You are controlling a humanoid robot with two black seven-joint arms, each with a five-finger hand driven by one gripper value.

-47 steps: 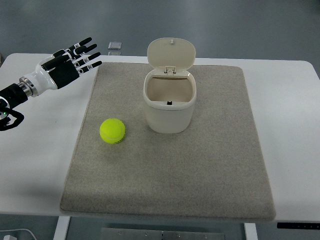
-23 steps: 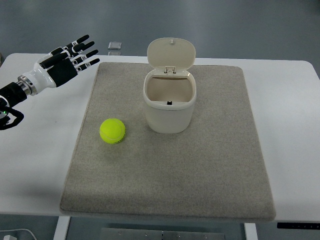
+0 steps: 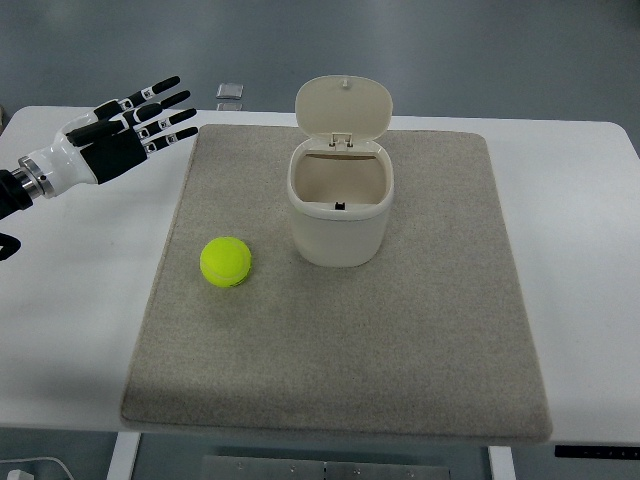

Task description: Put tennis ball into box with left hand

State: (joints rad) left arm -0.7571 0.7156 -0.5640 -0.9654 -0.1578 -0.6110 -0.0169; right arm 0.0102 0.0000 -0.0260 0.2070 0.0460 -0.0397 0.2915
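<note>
tennis ball [image 3: 226, 262] is sitting on the grey mat [image 3: 400, 340], just left of the cream box [image 3: 339, 205] whose lid is standing open. i'm holding my left hand [image 3: 118, 135] over the white table [image 3: 90, 260], far left, fingers [image 3: 160, 100] spread wide, gripping nothing.

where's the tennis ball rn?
Top view: the tennis ball lies on the grey mat, left of the open-lidded box and apart from it, nearer the camera than the left hand.
</note>
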